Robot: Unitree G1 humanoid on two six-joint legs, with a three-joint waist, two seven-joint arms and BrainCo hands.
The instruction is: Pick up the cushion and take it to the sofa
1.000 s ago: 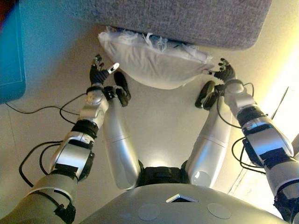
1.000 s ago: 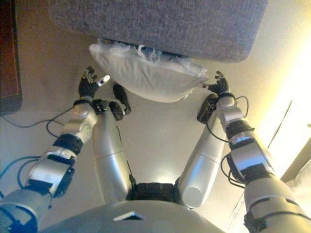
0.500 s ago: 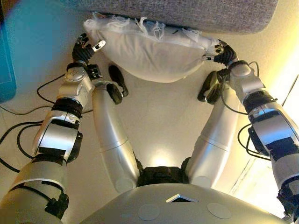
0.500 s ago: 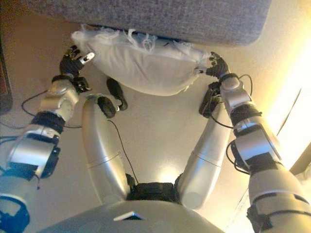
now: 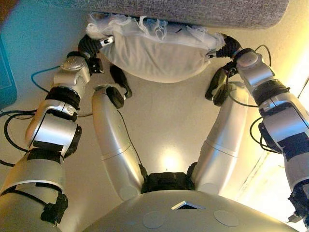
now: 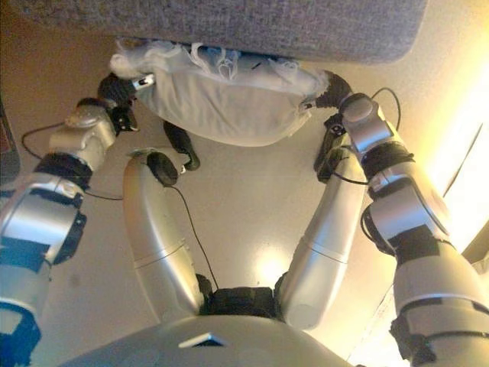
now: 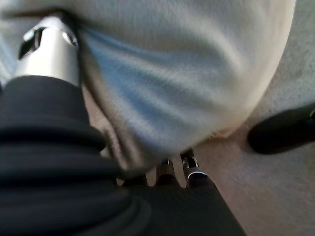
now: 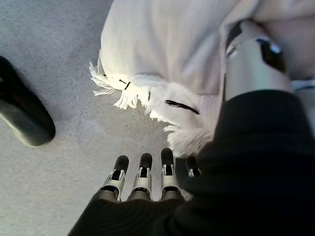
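Note:
The white fringed cushion point(image 5: 154, 55) lies between my two hands just below the grey sofa's edge point(image 5: 193, 9). My left hand point(image 5: 91, 46) is open around its left end. In the left wrist view the thumb point(image 7: 49, 54) presses into the cloth point(image 7: 187, 73) from one side and the fingers point(image 7: 189, 169) sit on the other side. My right hand point(image 5: 227, 47) is open at the right end. In the right wrist view its thumb point(image 8: 251, 59) lies against the cushion point(image 8: 167, 49) and its fingers point(image 8: 142, 174) reach under the fringed corner.
The grey sofa point(image 6: 229, 23) fills the far edge of the view, right behind the cushion. A teal object point(image 5: 6, 72) stands at the far left. Pale floor point(image 5: 169, 125) lies below the cushion.
Both hands have moved inward and forward onto the cushion's ends. The left hand, apart from it a second ago, now reaches around it. The cushion is still close to the sofa.

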